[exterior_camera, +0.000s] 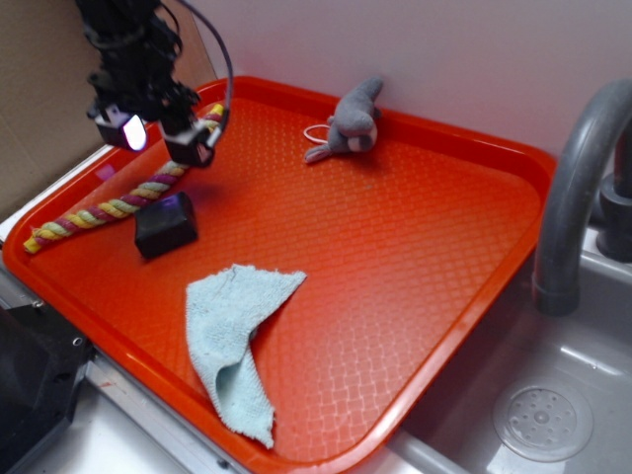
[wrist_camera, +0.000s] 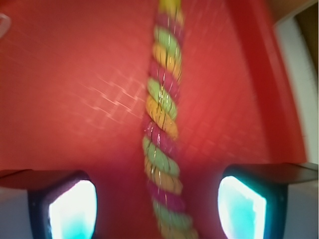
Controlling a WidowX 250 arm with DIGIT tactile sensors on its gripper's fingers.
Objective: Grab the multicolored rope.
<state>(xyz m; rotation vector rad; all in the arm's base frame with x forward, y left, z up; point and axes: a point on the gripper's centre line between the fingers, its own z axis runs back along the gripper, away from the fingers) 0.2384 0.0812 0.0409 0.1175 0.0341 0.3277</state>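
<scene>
2 views cover the moment. From the exterior camera, the black robot gripper (exterior_camera: 163,140) hangs over the far left part of the orange-red textured plastic tray (exterior_camera: 415,247), its 2 fingers spread with a clear gap between them. The long twisted cotton rope of yellow, maroon-pink and pale green strands (exterior_camera: 109,209) lies flat on the tray along its left rim, running from the near left corner up toward the back, and passes beneath the gripper. The fingertips do not touch the tray yet. A small black block (exterior_camera: 165,225) sits just beside the rope, a light blue terry cloth (exterior_camera: 235,341) lies crumpled nearer the front, and a grey stuffed toy (exterior_camera: 351,123) rests by the back rim. A grey metal faucet (exterior_camera: 583,188) rises over the sink at right.

From the wrist camera, somewhat blurred, the rope (wrist_camera: 162,124) runs straight down the middle between the 2 glowing finger pads (wrist_camera: 75,209), touching neither.

Judging by this, alignment over the rope looks done; lowering, closing on the rope and lifting remain.
</scene>
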